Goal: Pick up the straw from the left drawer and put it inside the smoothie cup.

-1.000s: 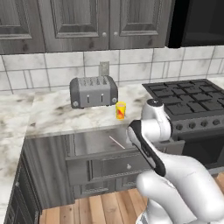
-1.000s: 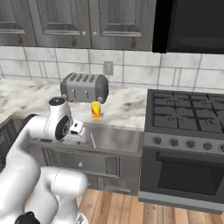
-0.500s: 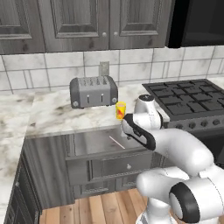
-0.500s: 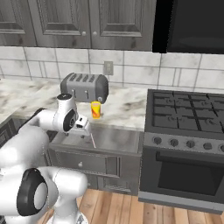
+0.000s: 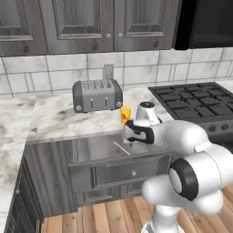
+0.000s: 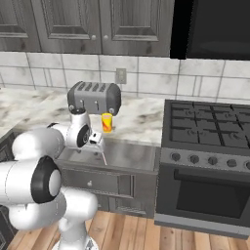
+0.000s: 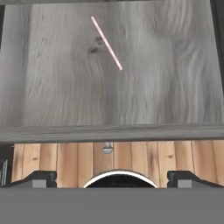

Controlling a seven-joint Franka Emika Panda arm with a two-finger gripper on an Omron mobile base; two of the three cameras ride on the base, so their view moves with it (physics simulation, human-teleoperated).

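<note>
The left drawer (image 5: 95, 152) is pulled out below the counter, its panelled front and round knob (image 7: 107, 148) facing the floor side. On its grey wood-grain floor (image 7: 166, 78) lies the straw (image 7: 106, 43), thin, pale pink and slanted; it also shows as a faint line, the straw (image 5: 121, 148) (image 6: 103, 157). The smoothie cup (image 5: 125, 114) (image 6: 107, 122), small and yellow, stands on the counter just behind the drawer. My gripper (image 7: 112, 178) hangs above the drawer's front edge, pointing down, open and empty, well short of the straw. The hand (image 5: 139, 133) sits in front of the cup.
A grey toaster (image 5: 98, 94) (image 6: 95, 96) stands on the marble counter behind the cup. A black gas stove (image 5: 195, 98) (image 6: 210, 129) adjoins the drawer on the right. Upper cabinets (image 5: 91, 22) hang above. Wooden floor (image 7: 65, 159) lies below the drawer front.
The arm has swung left and tipped its hand down over the open drawer, in front of the cup. The jaws stayed wide apart. Straw and cup have not moved.
</note>
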